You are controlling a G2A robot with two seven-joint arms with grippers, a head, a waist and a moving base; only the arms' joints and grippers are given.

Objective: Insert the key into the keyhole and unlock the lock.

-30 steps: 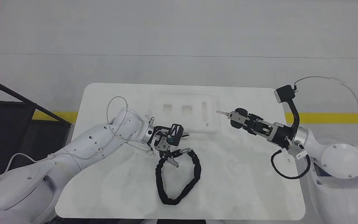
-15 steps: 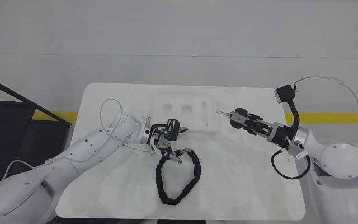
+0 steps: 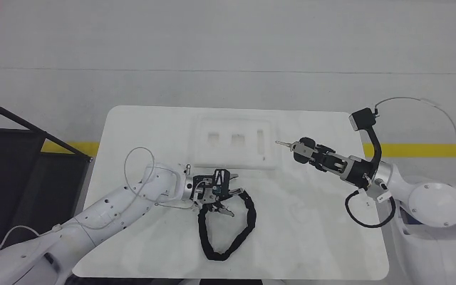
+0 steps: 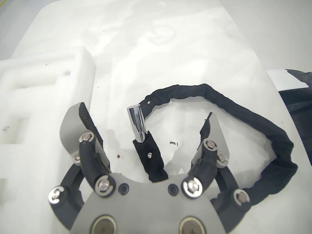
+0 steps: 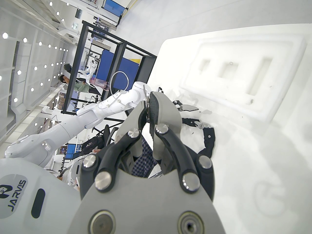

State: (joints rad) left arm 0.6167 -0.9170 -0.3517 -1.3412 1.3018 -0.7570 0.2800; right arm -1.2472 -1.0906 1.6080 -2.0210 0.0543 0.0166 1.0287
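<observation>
Left wrist view: left hand [image 4: 145,113] wide open, empty, straddling chrome cylinder end [image 4: 136,122] of black fabric-sleeved chain lock [image 4: 243,115] on white counter [image 4: 170,37], probably to steady it. Right hand [image 3: 303,148], well apart from lock, pinches small metal key [image 3: 284,144], tip lockward.

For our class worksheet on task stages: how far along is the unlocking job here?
Done: the small silver metal key is pinched in the shut right gripper. In hand: the open left gripper straddles the chrome cylinder of the black fabric-sleeved chain lock, not gripping it. Left: grip it, bring the key over, insert, turn.
</observation>
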